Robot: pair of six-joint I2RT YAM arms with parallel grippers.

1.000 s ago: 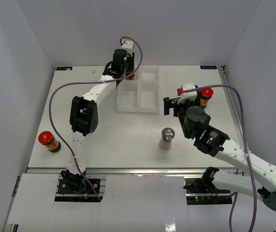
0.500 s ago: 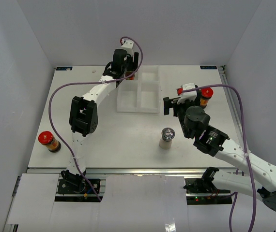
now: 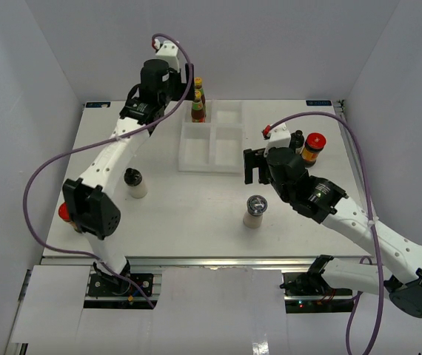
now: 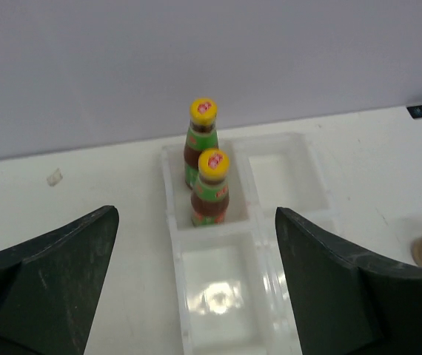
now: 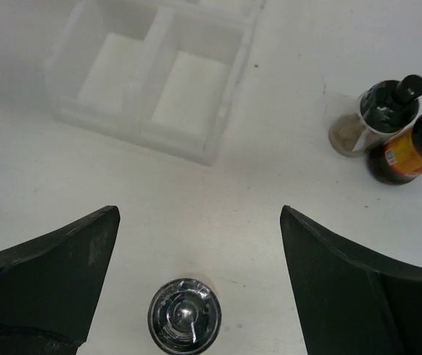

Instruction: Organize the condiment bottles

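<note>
White tray (image 3: 209, 168) sits toward the back of the table (image 3: 189, 218), and its far-left compartment holds both sauce bottles upright, yellow caps up. The far bottle (image 4: 202, 137) stands directly behind the near bottle (image 4: 211, 191). The left gripper (image 4: 196, 216) hovers high by that corner of the tray with its jaws spread wide and nothing in them. From its wrist camera the two bottles show in the gap between the dark fingers (image 4: 55, 274), farther off. The right gripper (image 5: 199, 214) hangs over bare table just in front of the tray's near-right corner, its jaws likewise parted and holding nothing. The grey shaker (image 5: 184, 316) stands upright on its own on the near side of that gripper, well clear of the tray, its shiny lid facing up. To the right of the tray the right shaker (image 5: 380, 111), black-capped, and the right jar (image 5: 411, 144), amber with a red lid, stand close together. I cannot tell whether they touch. On the left half of the table the left shaker (image 3: 133, 182), also black-capped, stands upright just beside the left arm (image 3: 111, 159), well apart from the tray. The left jar (image 3: 63, 212) is near the table's left edge, mostly hidden behind that arm's elbow, with only a bit of its red lid showing.
</note>
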